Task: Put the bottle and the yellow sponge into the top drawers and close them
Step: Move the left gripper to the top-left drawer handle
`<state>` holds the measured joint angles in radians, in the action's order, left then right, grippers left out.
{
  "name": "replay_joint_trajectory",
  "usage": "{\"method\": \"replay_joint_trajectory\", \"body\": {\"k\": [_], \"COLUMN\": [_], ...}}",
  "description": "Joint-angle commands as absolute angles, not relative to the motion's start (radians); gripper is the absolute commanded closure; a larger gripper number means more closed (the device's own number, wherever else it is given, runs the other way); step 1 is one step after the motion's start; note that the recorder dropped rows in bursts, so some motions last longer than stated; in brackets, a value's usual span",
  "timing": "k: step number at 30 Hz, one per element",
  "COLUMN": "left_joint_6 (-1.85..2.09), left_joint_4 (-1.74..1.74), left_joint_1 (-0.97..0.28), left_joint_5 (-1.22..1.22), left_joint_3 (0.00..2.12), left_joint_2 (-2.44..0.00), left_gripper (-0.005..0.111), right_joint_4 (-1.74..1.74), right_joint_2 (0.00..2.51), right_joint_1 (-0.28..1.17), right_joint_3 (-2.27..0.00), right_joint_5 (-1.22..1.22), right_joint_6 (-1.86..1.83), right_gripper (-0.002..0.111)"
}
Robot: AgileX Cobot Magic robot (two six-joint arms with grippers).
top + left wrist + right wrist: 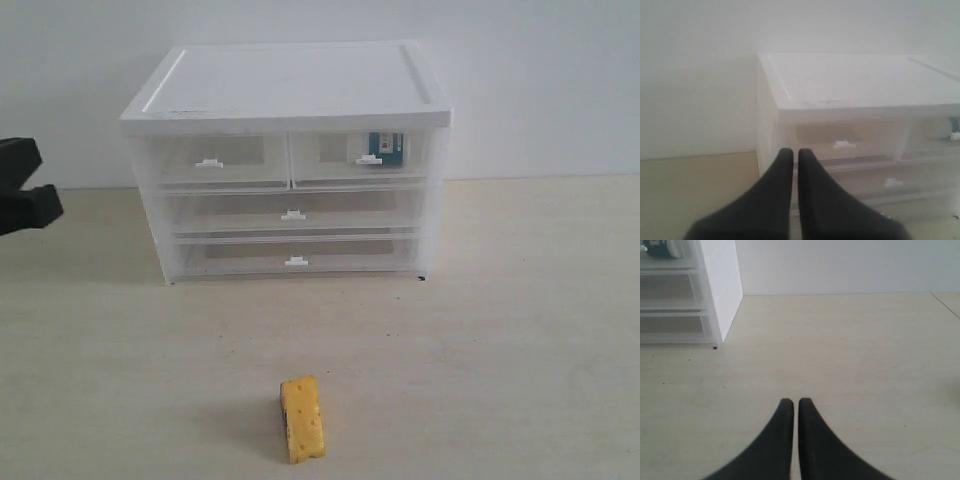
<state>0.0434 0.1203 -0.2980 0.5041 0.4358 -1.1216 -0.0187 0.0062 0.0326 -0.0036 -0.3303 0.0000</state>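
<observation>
Since its two black fingers (pixel 782 170) lie pressed almost together, with only a thin slit between them and nothing in it, the left gripper (pixel 791 152) carries nothing. It hangs off the left side of the white plastic drawer cabinet (pixel 290 85), about level with the upper row and apart from it. That looks a handy place from which to reach a tab handle. The right gripper (pixel 791 402) is likewise closed and empty, low over the pale wooden tabletop (pixel 520 330) to the right of the cabinet and out of the exterior view.

Both half-width translucent white plastic top drawers (pixel 210 160) sit pushed in flush. Through the front of the right one shows the small white plastic bottle (pixel 384 148) with its teal-blue label, so that half of the job seems done.

The small yellow sponge (pixel 301 418), a porous foam block with its darker face turned left, lies on the near table, well apart from the cabinet and roughly in line with its middle. Out in the open there, it should be easy to grasp. The left top drawer is empty and presumably meant for it, but it would first have to be pulled out.
</observation>
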Motion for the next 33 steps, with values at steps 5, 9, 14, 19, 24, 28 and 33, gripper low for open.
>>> {"method": "replay_joint_trajectory", "body": {"k": [5,9,14,19,24,28,33], "left_joint_6": [0.353,0.327,0.237,0.237,0.186,0.164,0.164], "left_joint_4": [0.515,0.517,0.509,0.420,0.355,0.362,0.458], "left_joint_1": [-0.594,-0.662,-0.661,-0.661,-0.661,-0.661,-0.661], "left_joint_5": [0.934,1.103,1.163,1.145,1.156,1.146,1.193], "left_joint_3": [0.442,0.442,0.444,0.470,0.528,0.568,0.614], "left_joint_2": [-1.400,-1.529,-1.618,-1.666,-1.702,-1.738,-1.810], "left_gripper": [0.102,0.102,0.099,0.054,0.008,0.013,0.014], "right_joint_4": [-0.019,-0.019,-0.019,-0.019,-0.019,-0.019,-0.019], "right_joint_2": [0.000,0.000,0.000,0.000,0.000,0.000,0.000], "right_joint_1": [0.030,0.030,0.030,0.030,0.030,0.030,0.030], "right_joint_3": [0.000,0.000,0.000,0.000,0.000,0.000,0.000], "right_joint_5": [-0.322,-0.322,-0.322,-0.322,-0.322,-0.322,-0.322], "right_joint_6": [-0.007,-0.007,-0.007,-0.005,-0.005,-0.005,-0.005], "right_gripper": [0.107,0.107,0.107,0.107,0.107,0.107,0.107]}}
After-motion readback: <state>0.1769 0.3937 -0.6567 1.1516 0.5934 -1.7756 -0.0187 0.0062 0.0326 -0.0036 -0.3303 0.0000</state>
